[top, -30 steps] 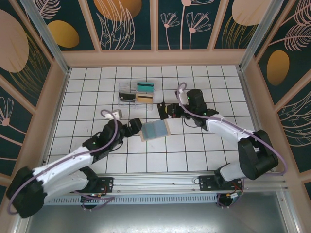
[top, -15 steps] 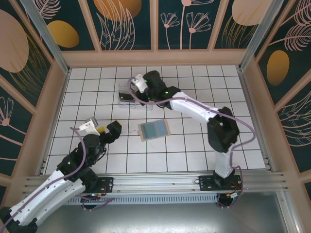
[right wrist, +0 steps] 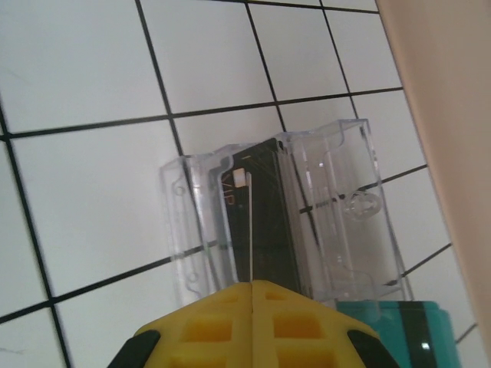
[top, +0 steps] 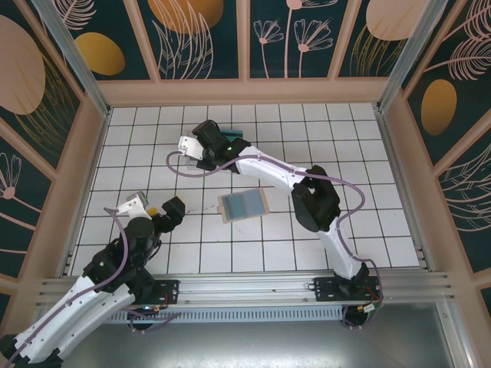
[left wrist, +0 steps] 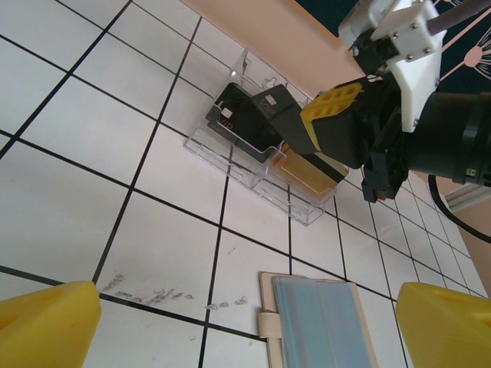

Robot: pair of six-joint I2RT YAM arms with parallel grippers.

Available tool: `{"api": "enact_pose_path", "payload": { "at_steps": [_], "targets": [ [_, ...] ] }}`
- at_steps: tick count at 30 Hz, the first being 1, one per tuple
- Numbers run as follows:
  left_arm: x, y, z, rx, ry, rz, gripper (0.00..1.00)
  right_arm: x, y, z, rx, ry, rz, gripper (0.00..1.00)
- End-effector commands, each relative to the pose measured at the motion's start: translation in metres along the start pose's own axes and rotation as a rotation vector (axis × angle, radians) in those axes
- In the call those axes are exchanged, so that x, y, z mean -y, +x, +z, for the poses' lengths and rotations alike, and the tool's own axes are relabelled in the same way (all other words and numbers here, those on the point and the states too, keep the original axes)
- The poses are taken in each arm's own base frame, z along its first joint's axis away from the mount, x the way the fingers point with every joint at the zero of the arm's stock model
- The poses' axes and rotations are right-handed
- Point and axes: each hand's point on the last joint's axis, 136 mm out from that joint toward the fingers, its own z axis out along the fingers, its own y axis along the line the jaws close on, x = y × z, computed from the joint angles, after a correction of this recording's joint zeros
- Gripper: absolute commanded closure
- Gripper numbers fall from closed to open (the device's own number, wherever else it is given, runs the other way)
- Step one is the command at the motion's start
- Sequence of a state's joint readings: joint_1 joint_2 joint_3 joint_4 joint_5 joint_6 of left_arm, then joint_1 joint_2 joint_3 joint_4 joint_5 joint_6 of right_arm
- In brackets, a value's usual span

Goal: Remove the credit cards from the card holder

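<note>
A clear plastic compartment tray [left wrist: 304,211] is sitting on the white-tiled tabletop [top: 345,138], near the back wall [top: 245,90]. Faint scuff marks [left wrist: 153,295] are showing on one tile. Dark floral panels [top: 207,38] are rising behind the wooden frame.

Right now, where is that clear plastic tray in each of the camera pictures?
Top external: the clear tray is far centre-left, mostly under the right gripper.
Left wrist: upper middle, below that gripper.
Right wrist: centre, just beyond the yellow fingers.
Shared landmark in the wrist views: the black card lying in it.
</note>
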State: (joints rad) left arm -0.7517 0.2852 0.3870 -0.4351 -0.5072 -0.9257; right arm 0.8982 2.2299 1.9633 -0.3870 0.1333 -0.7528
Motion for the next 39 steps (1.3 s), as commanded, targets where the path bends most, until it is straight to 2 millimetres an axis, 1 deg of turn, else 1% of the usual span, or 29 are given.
{"api": "enact_pose_path", "payload": {
  "at_steps": [1,5,10,15,21,29,34,39],
  "targets": [
    [-0.001,-0.008,-0.004,0.022,-0.020,-0.011,0.01,0.015,-0.003,0.008,-0.010,0.078,-0.100,1.00],
    [-0.002,-0.009,-0.004,0.027,-0.024,-0.009,0.01,0.018,-0.004,0.014,0.001,0.090,-0.117,1.00],
    [-0.003,-0.010,-0.004,0.030,-0.030,-0.008,0.01,0.020,-0.010,0.020,0.023,0.088,-0.124,1.00],
    [-0.004,-0.009,-0.003,0.029,-0.031,-0.007,0.01,0.021,-0.010,0.025,0.027,0.085,-0.125,1.00],
    [-0.004,-0.009,-0.003,0.030,-0.033,-0.007,0.01,0.014,0.001,0.036,0.010,0.057,-0.113,1.00],
    [-0.006,-0.008,-0.003,0.032,-0.039,-0.006,0.02,0.006,0.010,0.049,-0.005,0.036,-0.105,1.00],
    [-0.006,-0.007,-0.002,0.030,-0.040,-0.005,0.01,0.006,0.015,0.054,-0.018,0.039,-0.100,1.00],
    [-0.007,-0.006,-0.001,0.030,-0.041,-0.004,0.01,0.008,0.015,0.055,-0.015,0.050,-0.092,1.00]
  ]
}}
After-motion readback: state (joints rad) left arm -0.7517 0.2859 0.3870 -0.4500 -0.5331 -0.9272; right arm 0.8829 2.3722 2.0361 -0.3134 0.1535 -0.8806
